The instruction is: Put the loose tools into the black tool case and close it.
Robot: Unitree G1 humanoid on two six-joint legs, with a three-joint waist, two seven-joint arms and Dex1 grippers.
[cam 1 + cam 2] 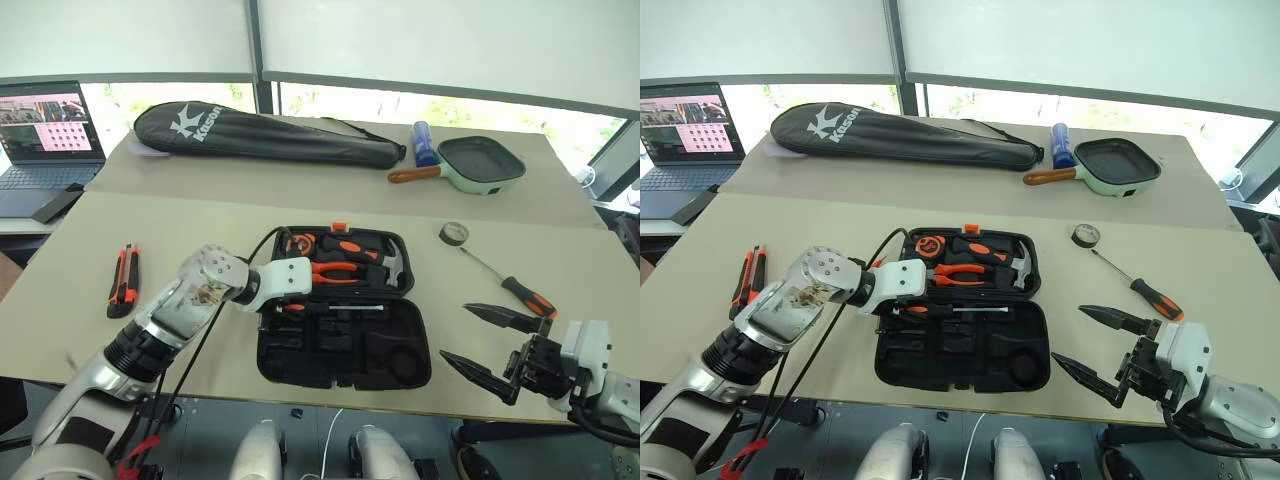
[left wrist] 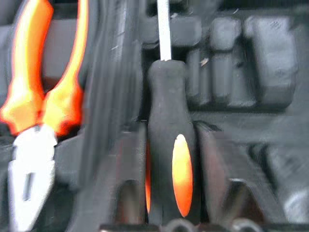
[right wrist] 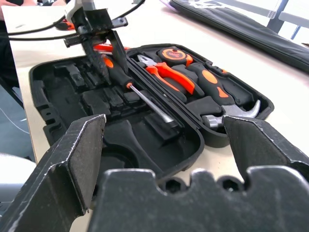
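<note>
Table (image 1: 230, 215): right pincer near screwdriver (image 3: 118, 73) handle.

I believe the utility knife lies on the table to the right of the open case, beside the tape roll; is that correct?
Not quite: the utility knife lies left of the open case, as the left eye view shows. The tape roll sits on the right, apart from it.

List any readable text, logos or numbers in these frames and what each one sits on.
"Kason", in white with a star-like logo beside it: on the long black racket bag at the far side of the table.
Laptop screen: a pink grid page and small thumbnails, too small to read.
Blue bottle by the green pan: no label can be read.
Tape measure in the black tool case: face markings too small to read.
</note>
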